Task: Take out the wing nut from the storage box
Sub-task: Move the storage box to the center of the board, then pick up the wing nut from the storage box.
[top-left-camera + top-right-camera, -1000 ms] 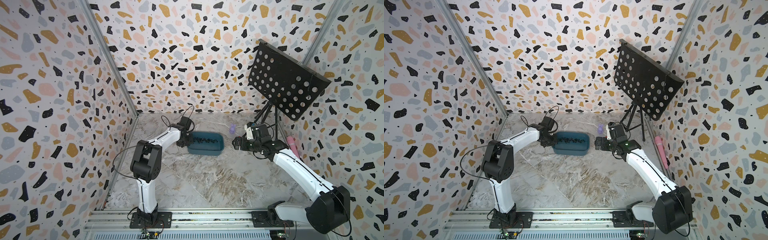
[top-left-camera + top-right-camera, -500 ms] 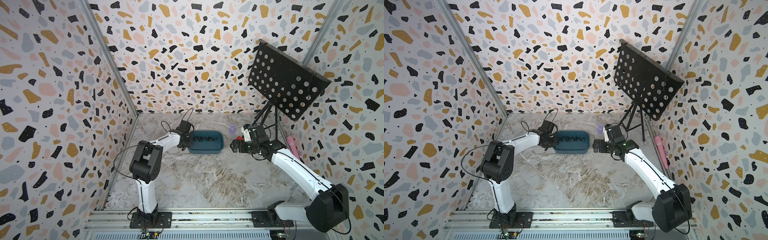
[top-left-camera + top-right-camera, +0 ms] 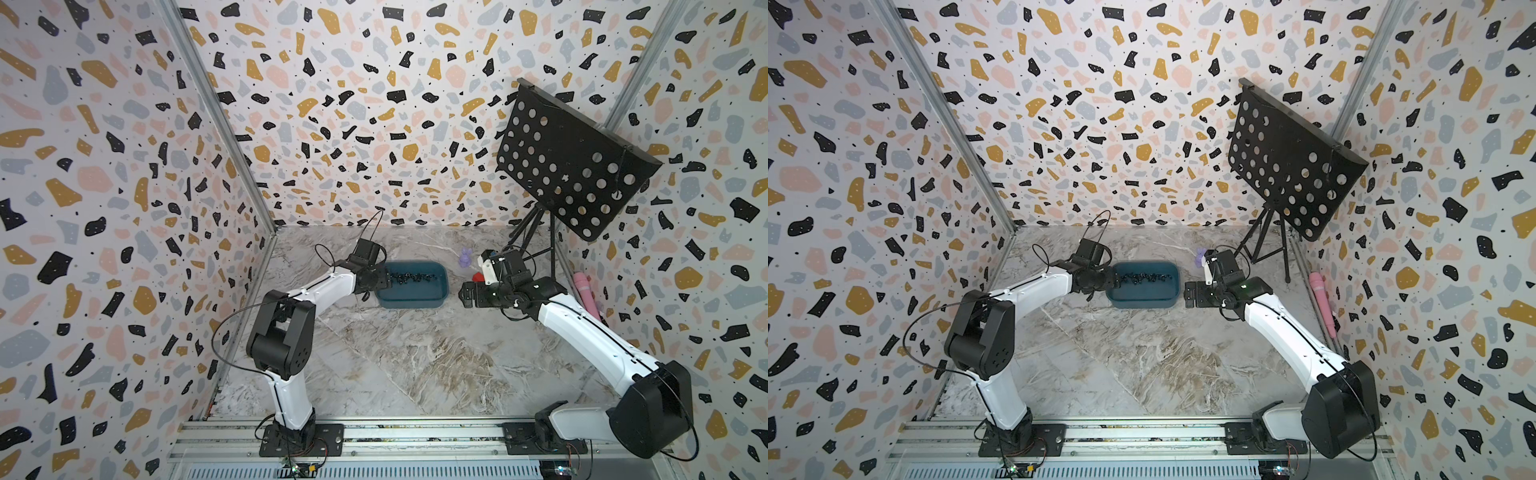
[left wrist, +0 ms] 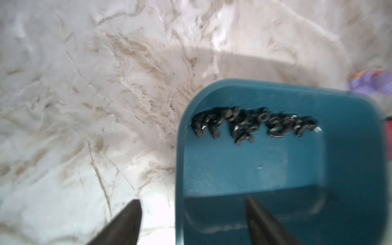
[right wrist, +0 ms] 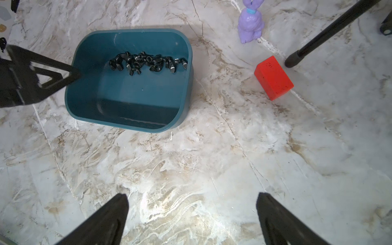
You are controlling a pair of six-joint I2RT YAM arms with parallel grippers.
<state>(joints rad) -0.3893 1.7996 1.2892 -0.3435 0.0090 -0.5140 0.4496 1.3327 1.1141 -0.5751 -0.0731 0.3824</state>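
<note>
The storage box (image 3: 409,302) (image 3: 1142,302) is a teal tub on the marble floor near the back, seen in both top views. A string of several black wing nuts (image 3: 409,276) (image 4: 250,125) (image 5: 146,62) lies along its far inner side. My left gripper (image 3: 380,280) (image 4: 193,199) is open at the box's left end. One finger is outside the wall (image 4: 179,169) and the other is over the box floor. My right gripper (image 3: 467,293) (image 5: 192,195) is open over bare marble just right of the box, holding nothing.
A red block (image 5: 273,77) and a purple bunny figure (image 5: 250,23) stand right of the box. A black perforated music stand (image 3: 573,158) on a tripod (image 5: 318,36) fills the back right. A pink object (image 3: 584,291) lies along the right wall.
The left gripper's jaws have gone from shut to wide apart at the box's left end. The right gripper has crept slightly toward the box.
</note>
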